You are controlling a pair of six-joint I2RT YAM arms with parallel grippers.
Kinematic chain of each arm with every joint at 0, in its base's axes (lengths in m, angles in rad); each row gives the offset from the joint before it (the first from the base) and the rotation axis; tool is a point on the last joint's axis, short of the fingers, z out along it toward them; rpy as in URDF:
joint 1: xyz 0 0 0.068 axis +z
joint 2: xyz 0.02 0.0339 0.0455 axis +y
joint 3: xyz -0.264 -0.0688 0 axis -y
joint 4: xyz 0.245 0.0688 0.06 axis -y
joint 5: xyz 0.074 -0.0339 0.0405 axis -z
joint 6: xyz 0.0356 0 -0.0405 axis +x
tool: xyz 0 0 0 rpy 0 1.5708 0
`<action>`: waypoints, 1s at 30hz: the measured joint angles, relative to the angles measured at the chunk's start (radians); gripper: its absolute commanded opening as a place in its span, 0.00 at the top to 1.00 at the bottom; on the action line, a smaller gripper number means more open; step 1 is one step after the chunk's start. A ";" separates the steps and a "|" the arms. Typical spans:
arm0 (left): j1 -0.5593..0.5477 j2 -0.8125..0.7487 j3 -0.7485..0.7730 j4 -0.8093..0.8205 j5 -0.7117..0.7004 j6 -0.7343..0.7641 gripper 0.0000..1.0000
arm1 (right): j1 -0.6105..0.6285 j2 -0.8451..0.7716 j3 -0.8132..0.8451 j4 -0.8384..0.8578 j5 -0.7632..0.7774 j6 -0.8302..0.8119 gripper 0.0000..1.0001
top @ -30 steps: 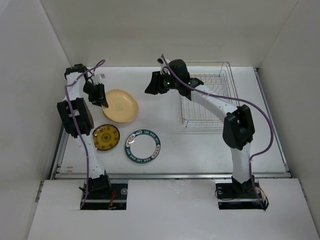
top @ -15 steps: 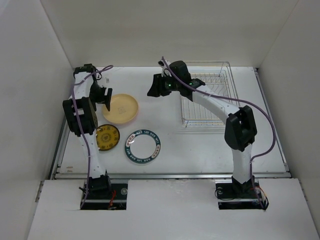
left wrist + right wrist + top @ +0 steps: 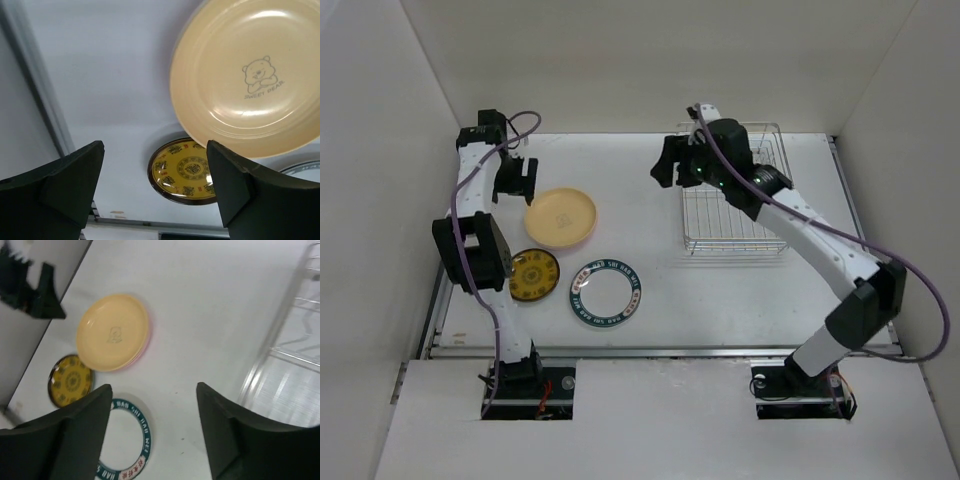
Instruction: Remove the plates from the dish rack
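Note:
The tan-yellow plate (image 3: 561,217) lies flat at the table's left on a pink plate, of which only a rim sliver (image 3: 145,346) shows. Nearer me lie the small dark plate with the yellow pattern (image 3: 532,275) and the white plate with the teal rim (image 3: 606,292). My left gripper (image 3: 518,184) hovers just left of the tan-yellow plate (image 3: 250,75), open and holding nothing. The right gripper (image 3: 667,169) hangs open and bare just left of the dish rack (image 3: 735,205). I see no plate in the rack.
White walls close the table in at the back and both sides. A metal rail (image 3: 660,350) runs along the near edge. The right arm's links stretch over the rack's near right corner.
The left gripper opened and let go of the tan-yellow plate, which settled flat, then drew back to the left. The right arm swung right toward the rack and its jaws widened.

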 measured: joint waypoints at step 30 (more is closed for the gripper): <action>0.100 -0.817 -0.729 0.334 -0.724 -0.159 0.00 | -0.079 -0.855 -0.448 -0.491 0.741 0.289 0.00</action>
